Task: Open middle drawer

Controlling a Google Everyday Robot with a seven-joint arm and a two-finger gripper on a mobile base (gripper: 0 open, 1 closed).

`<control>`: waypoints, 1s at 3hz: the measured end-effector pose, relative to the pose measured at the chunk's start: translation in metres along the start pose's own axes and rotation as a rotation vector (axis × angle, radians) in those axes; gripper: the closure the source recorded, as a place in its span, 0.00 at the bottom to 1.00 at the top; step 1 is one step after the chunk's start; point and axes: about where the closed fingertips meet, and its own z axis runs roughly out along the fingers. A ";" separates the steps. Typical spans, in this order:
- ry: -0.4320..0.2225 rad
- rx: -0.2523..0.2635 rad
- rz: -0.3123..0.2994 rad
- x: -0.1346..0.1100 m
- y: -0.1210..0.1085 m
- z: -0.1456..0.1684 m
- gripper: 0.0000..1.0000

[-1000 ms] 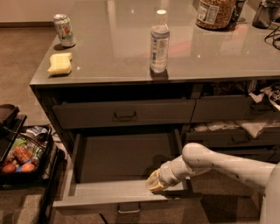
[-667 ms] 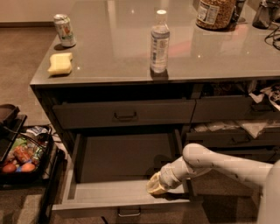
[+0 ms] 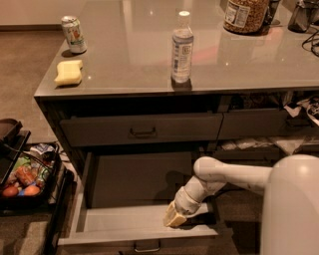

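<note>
The middle drawer (image 3: 124,219) stands pulled far out below the counter, showing its pale grey floor and dark inner walls. Its front panel (image 3: 99,238) lies at the bottom of the view, with the small metal loop handle (image 3: 147,245) just showing. My gripper (image 3: 174,216) reaches down into the drawer from the right, its tan tip resting against the inner side of the front panel. The white arm (image 3: 234,174) runs back to the right.
A shut drawer (image 3: 142,130) with a like handle sits above. On the counter (image 3: 134,50) stand a water bottle (image 3: 182,47), a soda can (image 3: 74,34), a yellow sponge (image 3: 68,72) and a jar (image 3: 246,15). A black basket of snacks (image 3: 25,174) stands at the left.
The drawer has slid further out toward the camera, and my gripper has come forward with it.
</note>
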 end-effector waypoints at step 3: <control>0.063 -0.094 0.090 0.001 0.046 0.012 1.00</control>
